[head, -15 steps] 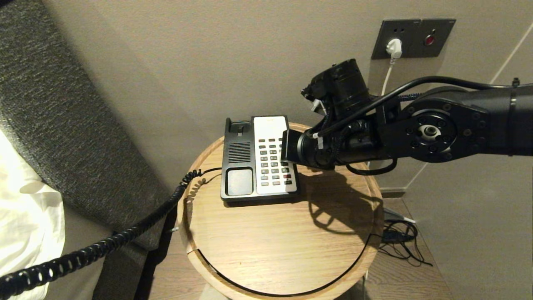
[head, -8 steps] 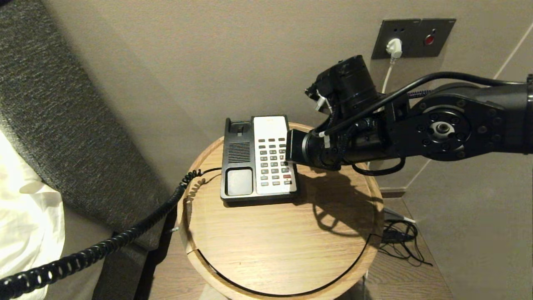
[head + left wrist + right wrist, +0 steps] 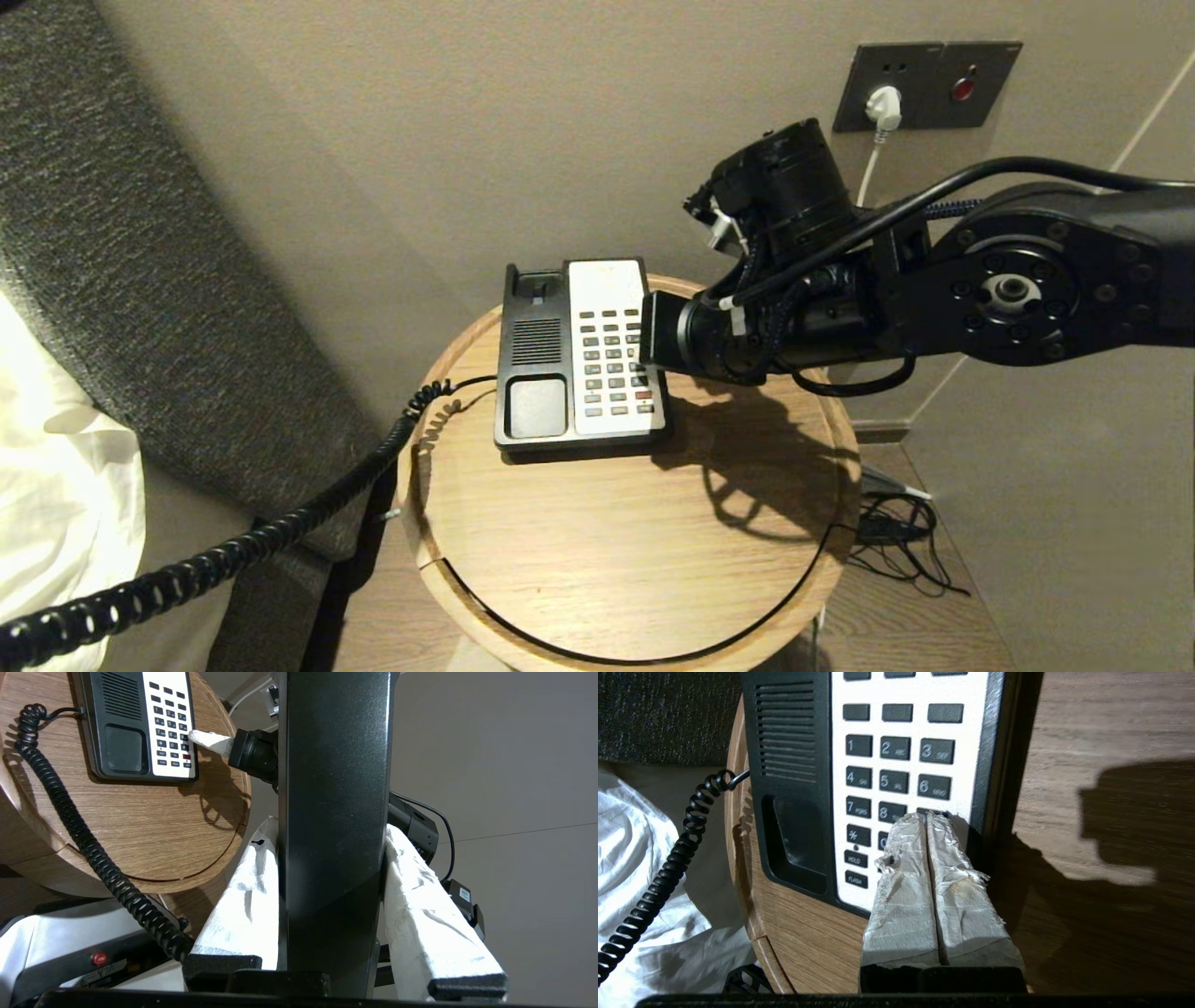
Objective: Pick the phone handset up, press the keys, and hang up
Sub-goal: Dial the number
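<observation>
Far left, the coiled cord (image 3: 233, 551) stretches taut from the phone base (image 3: 537, 359) off the lower left corner, toward the handset, which is out of the head view. In the left wrist view the left pincer (image 3: 336, 900) grips the phone handset (image 3: 334, 788) across its width, white-wrapped fingers (image 3: 243, 896) pressed against both flanks. The handset's long axis runs straight away from that wrist, pointing out past the desk's edge, held clear of the round wooden desk (image 3: 635, 551) and off to the side of the base. The empty cradle (image 3: 536, 407) on the base's left half is open and waiting.

Moving right, the keypad (image 3: 611, 359). The right pincer (image 3: 927, 816) is closed, its two wrapped fingers (image 3: 901, 891) pressed flat together into a single probe, tips at the keypad's lower right, just under the six, where the nine should be. Contact looks likely, though I cannot confirm the key is actually depressed. The right arm reaches in from the right side, over the desk.

So the keys are the step in hand. For hanging up, the left arm is the one that matters: the cradle lies across the desk from the handset, and its long axis must line up with the cradle's length.
</observation>
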